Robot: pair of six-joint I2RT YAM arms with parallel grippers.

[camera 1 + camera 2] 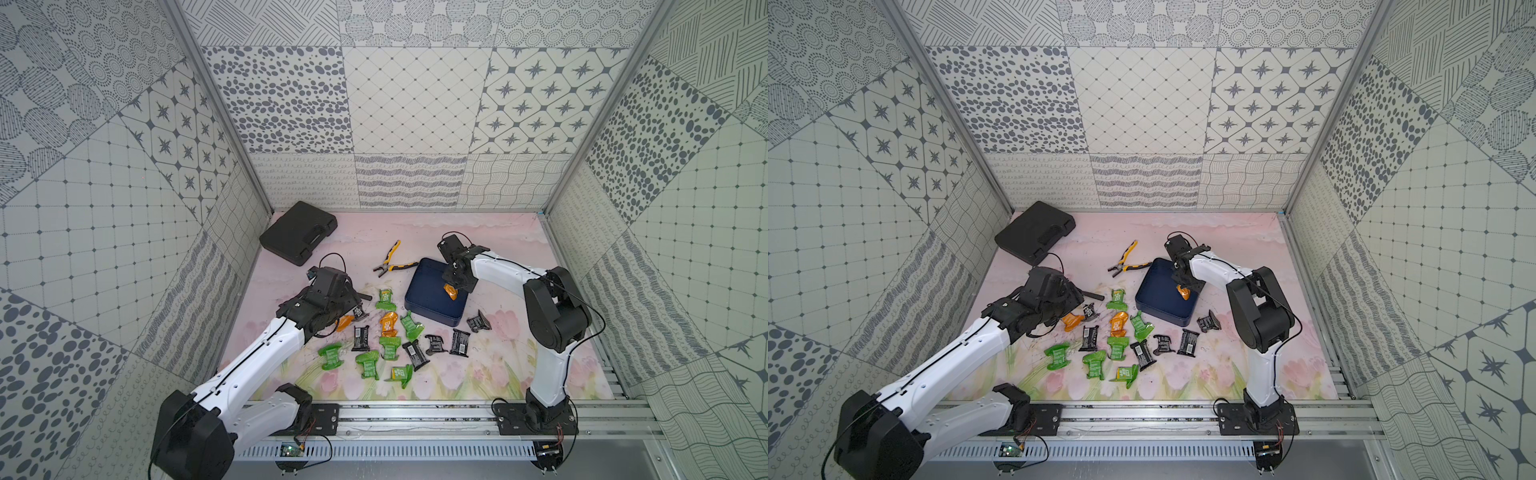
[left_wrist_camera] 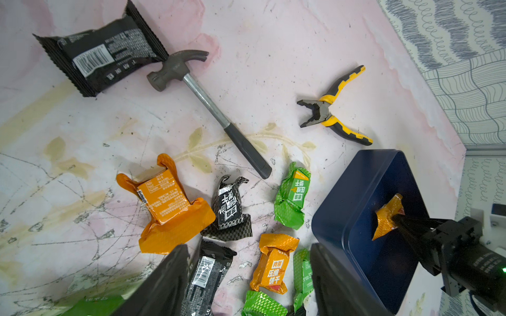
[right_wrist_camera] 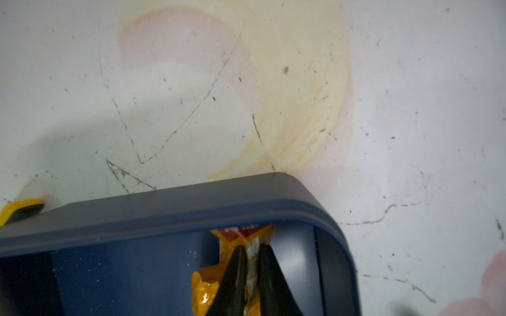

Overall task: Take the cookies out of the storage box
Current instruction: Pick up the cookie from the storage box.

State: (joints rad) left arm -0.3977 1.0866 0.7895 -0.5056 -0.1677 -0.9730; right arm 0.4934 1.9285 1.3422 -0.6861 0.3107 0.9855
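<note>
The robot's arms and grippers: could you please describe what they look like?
Both the left arm and the right arm have glossy white links with bulky black joints, and a thin black cable runs along each. The left gripper and the right gripper are matt black with slim, tapering jaws. The right gripper's body carries small white lettering and a green light.

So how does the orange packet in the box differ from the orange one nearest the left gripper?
The box packet is pinched in the shut right gripper; the table packet lies free, near the open left gripper. The box packet is tilted up inside the box; the table packet lies flat on the mat, back print up. Both are crinkled orange foil.
</note>
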